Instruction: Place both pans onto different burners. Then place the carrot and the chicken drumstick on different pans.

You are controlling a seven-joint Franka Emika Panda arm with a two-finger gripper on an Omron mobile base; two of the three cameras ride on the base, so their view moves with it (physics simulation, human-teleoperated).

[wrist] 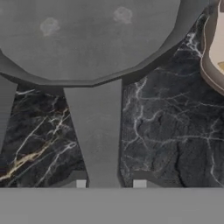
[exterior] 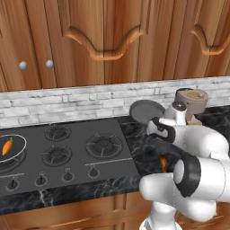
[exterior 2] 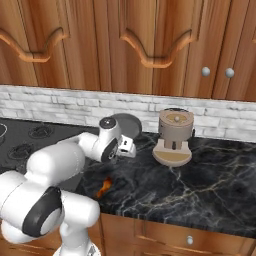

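Two pans, one carrot, one drumstick
My fingers (wrist: 109, 183) clench the grey pan's handle (wrist: 97, 131) at frame centre; the carrot (exterior: 7, 146) sits in the rimmed pan (exterior: 20, 142), the drumstick (exterior 2: 105, 186) on the counter (exterior 2: 200, 190).

Home kitchen: gas stovetop (exterior: 67, 150), wooden cabinets (exterior: 112, 40), marble counter (exterior 2: 200, 180).
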